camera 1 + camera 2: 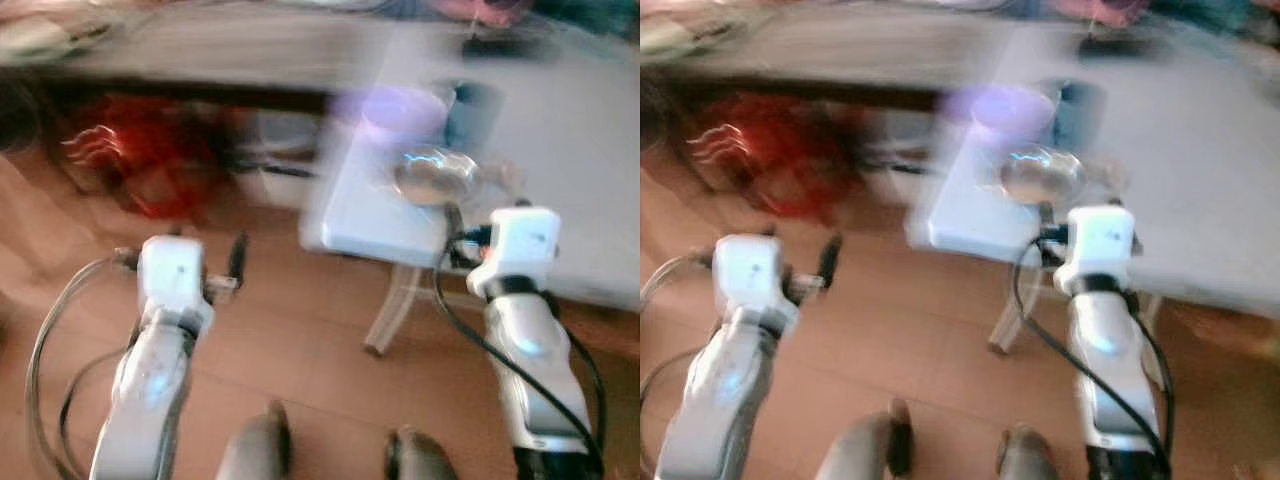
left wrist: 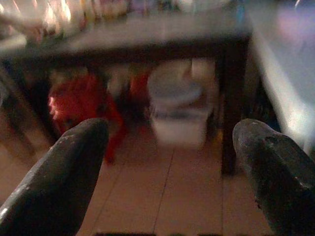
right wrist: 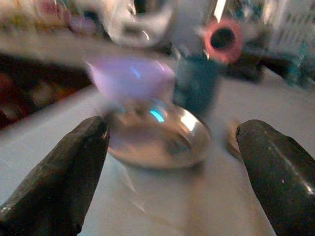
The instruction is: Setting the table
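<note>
Head views, risk: the picture is smeared, so the robot seems to be moving; the right gripper (image 1: 452, 222) sits at the near edge of the white table (image 1: 560, 150), and a misjudged reach could knock the metal bowl (image 1: 434, 176) into the purple bowl (image 1: 400, 108) or dark cup (image 1: 474, 112) behind it
Left wrist view: left gripper (image 2: 170, 162) fingers spread wide, empty, above the floor, facing a dark bench
Right wrist view: right gripper fingers wide apart, empty, the metal bowl just ahead between them, untouched
</note>
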Motion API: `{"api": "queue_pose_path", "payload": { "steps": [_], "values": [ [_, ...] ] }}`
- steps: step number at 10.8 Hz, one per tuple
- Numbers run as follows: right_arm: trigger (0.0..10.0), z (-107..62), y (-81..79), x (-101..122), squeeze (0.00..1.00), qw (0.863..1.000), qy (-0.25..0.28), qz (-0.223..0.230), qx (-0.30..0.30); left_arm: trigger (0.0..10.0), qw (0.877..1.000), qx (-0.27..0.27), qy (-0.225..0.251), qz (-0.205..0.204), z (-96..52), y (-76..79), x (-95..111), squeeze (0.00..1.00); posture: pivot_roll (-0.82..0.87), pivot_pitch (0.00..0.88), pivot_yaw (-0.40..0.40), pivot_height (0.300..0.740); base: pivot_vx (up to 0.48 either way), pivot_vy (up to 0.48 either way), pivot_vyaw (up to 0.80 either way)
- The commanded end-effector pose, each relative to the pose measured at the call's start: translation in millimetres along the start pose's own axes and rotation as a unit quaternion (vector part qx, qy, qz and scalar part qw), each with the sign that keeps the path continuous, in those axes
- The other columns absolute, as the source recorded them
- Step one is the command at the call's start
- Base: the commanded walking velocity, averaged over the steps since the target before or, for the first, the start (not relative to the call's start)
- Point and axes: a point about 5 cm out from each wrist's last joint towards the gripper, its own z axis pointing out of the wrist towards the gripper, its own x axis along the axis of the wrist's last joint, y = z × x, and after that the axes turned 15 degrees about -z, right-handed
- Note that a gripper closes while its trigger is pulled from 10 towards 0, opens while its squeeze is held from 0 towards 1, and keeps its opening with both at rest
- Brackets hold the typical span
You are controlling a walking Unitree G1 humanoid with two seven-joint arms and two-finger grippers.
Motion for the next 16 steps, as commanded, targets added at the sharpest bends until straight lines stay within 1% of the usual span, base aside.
{"api": "queue_pose_path", "payload": {
  "steps": [1, 2, 4, 6, 9, 12, 14, 15, 16],
  "values": [
    [10.0, -5.8, 1.8, -7.5, 0.0, 1.0, -0.019, 0.0, -0.009, 10.0, 1.0, -0.026, 0.009, -0.003, 5.9, 7.6, 6.9, 0.0, 0.01, 0.16, 0.089, 0.74, 0.0, 0.0, 0.0],
    [10.0, -6.2, 2.2, -7.8, 0.0, 1.0, -0.02, -0.001, -0.012, 10.0, 0.999, -0.036, 0.009, -0.008, 4.6, 9.5, 6.8, 0.0, 0.01, 0.16, 0.089, 0.74, 0.0, 0.0, 0.0],
    [10.0, -5.2, 2.6, -8.3, 0.0, 1.0, -0.022, -0.002, -0.017, 10.0, 0.999, -0.046, 0.009, -0.013, 4.0, 12.3, 7.1, 0.0, 0.01, 0.157, 0.086, 0.74, 0.302, 0.0, 0.0],
    [10.0, -4.6, 2.1, -7.6, 0.0, 1.0, -0.021, -0.004, -0.017, 10.0, 0.998, -0.052, 0.011, -0.015, 5.0, 13.9, 8.0, 0.0, 0.01, 0.156, 0.085, 0.74, 0.356, 0.0, -0.64],
    [10.0, -4.7, 0.2, -6.2, 0.0, 1.0, -0.015, -0.007, -0.011, 10.0, 0.998, -0.056, 0.013, -0.019, 5.5, 16.0, 8.4, 0.0, 0.01, 0.155, 0.083, 0.74, 0.375, 0.0, 0.0],
    [10.0, -3.9, -2.8, -2.4, 0.0, 1.0, -0.002, -0.01, 0.0, 10.0, 0.998, -0.052, 0.016, -0.019, 6.0, 15.9, 9.5, 0.0, 0.01, 0.159, 0.084, 0.74, 0.378, 0.0, 0.0],
    [10.0, -4.3, -5.8, -2.6, 0.0, 1.0, -0.003, -0.008, 0.012, 10.0, 0.999, -0.04, 0.015, -0.013, 5.6, 12.4, 8.8, 0.0, 0.01, 0.163, 0.084, 0.74, 0.283, 0.0, 0.0],
    [10.0, -4.4, -7.5, -0.9, 0.0, 1.0, 0.006, -0.013, 0.024, 10.0, 0.999, -0.031, 0.019, -0.011, 5.2, 10.6, 9.4, 0.0, 0.01, 0.166, 0.084, 0.74, 0.0, 0.0, 0.0],
    [10.0, -3.9, -7.2, -0.7, 0.0, 1.0, 0.006, -0.009, 0.022, 10.0, 0.999, -0.029, 0.022, -0.012, 4.8, 9.7, 10.3, 0.0, 0.01, 0.168, 0.084, 0.74, 0.0, 0.0, 0.76]
  ]
}}
